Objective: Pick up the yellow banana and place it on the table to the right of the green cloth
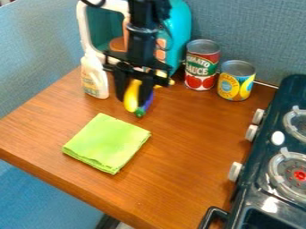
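Observation:
The black gripper (132, 99) hangs over the back left part of the wooden table, fingers pointing down. Between its fingers is a long yellow object (131, 95), its rounded lower end showing below them; the gripper looks shut on it. Just behind the right finger lies a purple object with a green tip (140, 112), partly hidden. Another bit of yellow (162, 83) shows behind the gripper. In front and slightly left lies a folded green cloth (108, 143).
A white bottle (94, 77) stands left of the gripper. Behind is a teal and white toy appliance (179, 33). To the right stand a tomato sauce can (201, 65) and a yellow-labelled can (235, 80). A dark stove (263, 165) borders the table (173, 165) on the right.

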Controlling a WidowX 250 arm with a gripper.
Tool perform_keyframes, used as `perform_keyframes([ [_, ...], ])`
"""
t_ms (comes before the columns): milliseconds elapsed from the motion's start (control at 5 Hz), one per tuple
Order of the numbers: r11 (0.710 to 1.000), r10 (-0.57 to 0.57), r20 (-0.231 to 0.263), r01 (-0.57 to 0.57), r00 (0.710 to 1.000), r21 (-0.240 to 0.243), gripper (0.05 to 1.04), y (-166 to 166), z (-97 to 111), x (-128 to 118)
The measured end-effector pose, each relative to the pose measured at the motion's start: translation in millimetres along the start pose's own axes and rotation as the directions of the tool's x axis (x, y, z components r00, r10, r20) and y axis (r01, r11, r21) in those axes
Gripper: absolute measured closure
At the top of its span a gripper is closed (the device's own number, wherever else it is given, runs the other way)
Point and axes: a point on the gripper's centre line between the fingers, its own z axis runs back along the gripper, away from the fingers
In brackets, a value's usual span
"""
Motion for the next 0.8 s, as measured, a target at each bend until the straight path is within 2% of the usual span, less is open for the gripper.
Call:
perform_keyframes([
  [200, 0.998, -0.06, -0.002, 0.06, 0.998, 0.003, 0.584, -14.6, -3.6, 0.4],
  [400, 0.993, -0.11, -0.015, 0.111, 0.994, 0.037, 0.584, -25.1, -4.7, -1.4],
  [800, 0.989, -0.141, -0.064, 0.143, 0.988, 0.036, 0.584, -31.4, -9.5, 0.8],
])
